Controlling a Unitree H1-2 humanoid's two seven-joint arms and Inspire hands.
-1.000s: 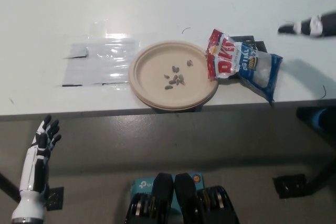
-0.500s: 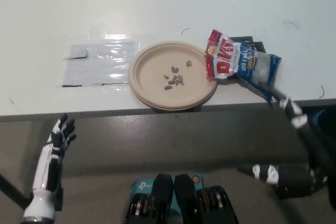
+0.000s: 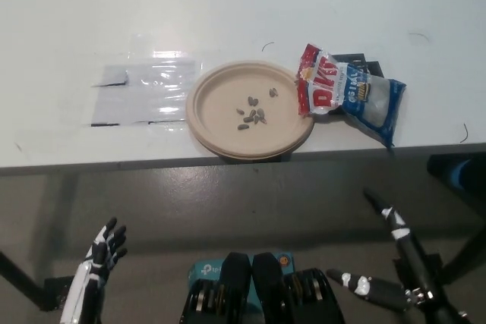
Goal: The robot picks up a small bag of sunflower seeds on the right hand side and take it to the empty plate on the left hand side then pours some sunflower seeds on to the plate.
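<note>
Bag (image 3: 351,93) (tabletop) above right robot hand (image 3: 395,263)

— What carries everything?
— A white table (image 3: 228,5), its front edge running across the picture.
— What lies on it?
— A tan plate (image 3: 220,123) near the front edge, holding a few sunflower seeds (image 3: 252,114). Touching its right rim, a red, white and blue seed bag (image 3: 349,92) lies flat. Left of the plate lies a clear plastic sheet (image 3: 144,90).
</note>
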